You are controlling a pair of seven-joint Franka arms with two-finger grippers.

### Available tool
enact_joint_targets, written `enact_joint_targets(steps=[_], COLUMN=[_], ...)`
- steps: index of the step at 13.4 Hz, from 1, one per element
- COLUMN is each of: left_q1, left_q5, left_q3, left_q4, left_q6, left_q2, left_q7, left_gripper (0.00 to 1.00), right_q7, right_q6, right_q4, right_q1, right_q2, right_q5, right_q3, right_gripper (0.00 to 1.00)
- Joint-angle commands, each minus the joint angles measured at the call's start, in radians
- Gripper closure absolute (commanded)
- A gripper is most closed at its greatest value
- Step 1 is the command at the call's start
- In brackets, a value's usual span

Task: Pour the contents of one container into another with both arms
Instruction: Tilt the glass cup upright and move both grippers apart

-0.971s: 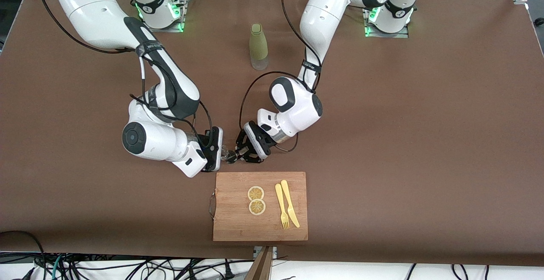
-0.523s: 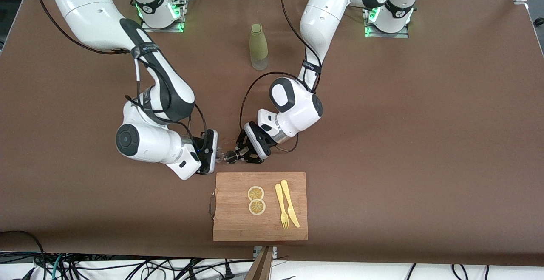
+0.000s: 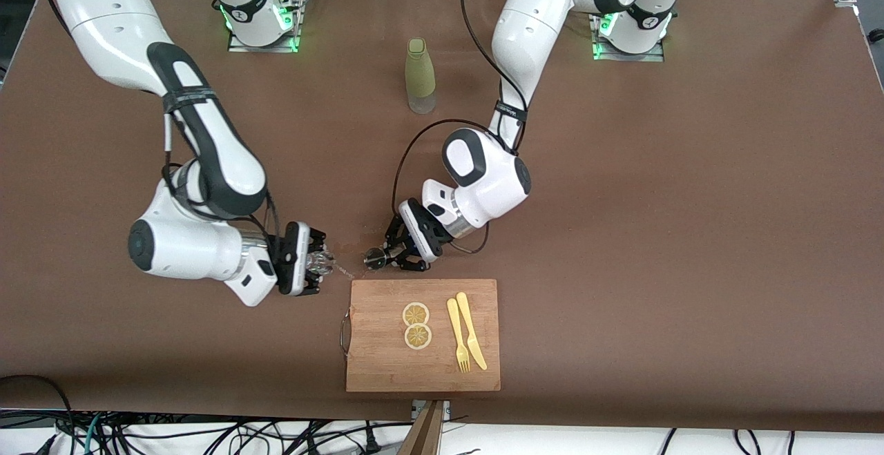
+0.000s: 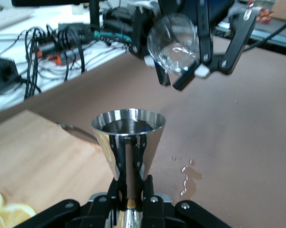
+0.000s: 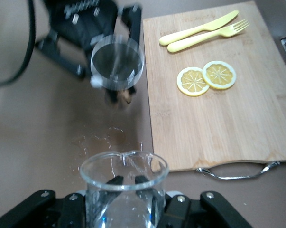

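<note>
Brown cloth covered the table [image 3: 690,234], and both arms reached in toward its middle, just above the cutting board's [image 3: 387,365] edge that faces the robots' bases. The left gripper [image 3: 392,255] had its fingers clamped tight on the narrow waist of a steel jigger [image 3: 376,257], held upright over the cloth close beside that edge; in the left wrist view the jigger [image 4: 128,142] opened upward with the black fingers [image 4: 133,206] pinching it from below. The right gripper [image 3: 319,262] was closed around a small clear glass beaker [image 3: 322,262], held over the cloth toward the right arm's end of the table, apart from the jigger; the right wrist view showed the beaker [image 5: 124,187] gripped low, droplets clinging inside. A small wet spill [image 5: 97,140] marked the cloth between the two vessels. On the board lay two lemon slices [image 3: 416,325] touching each other, with a yellow fork [image 3: 457,334] and a yellow knife [image 3: 472,331] side by side. A green bottle [image 3: 419,75] stood upright near the bases' edge, midway between the arms
</note>
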Motion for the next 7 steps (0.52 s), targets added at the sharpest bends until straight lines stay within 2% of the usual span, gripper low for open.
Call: enact_joint_targets(steps=[1,2,4,6,7], left_q1=[0.14,0.189,0.267,0.35,0.391], left_q5=[-0.029,-0.027,-0.024,-0.012,0.037], left_q3=[-0.123,-0.146,-0.148,-0.148,-0.149], left_q4=[-0.143,-0.204,-0.293,-0.34,-0.344], left_q6=[-0.175,-0.275,-0.489,-0.683,-0.767], left_q2=[-0.154,-0.193,-0.23,-0.236,-0.236], left_q7=[0.251,0.323,0.451,0.557,0.586], left_gripper=[1.0,1.0,1.0,1.0,1.0], right_q7=[-0.173,-0.258,-0.423,-0.552,-0.616], right_q6=[-0.008,-0.016,-0.071,-0.112,-0.142], right_q4=[-0.049,-0.063,-0.089,-0.126,-0.141], right_q1=[-0.02,-0.02,-0.022,-0.022,-0.023], right_q2=[-0.018,-0.018,-0.018,-0.018,-0.018], right_q5=[0.162,0.251,0.422,0.529,0.574], right_q3=[-0.047,-0.082,-0.157,-0.215,-0.244], right_gripper=[0.8,0.8,0.8,0.8,0.8])
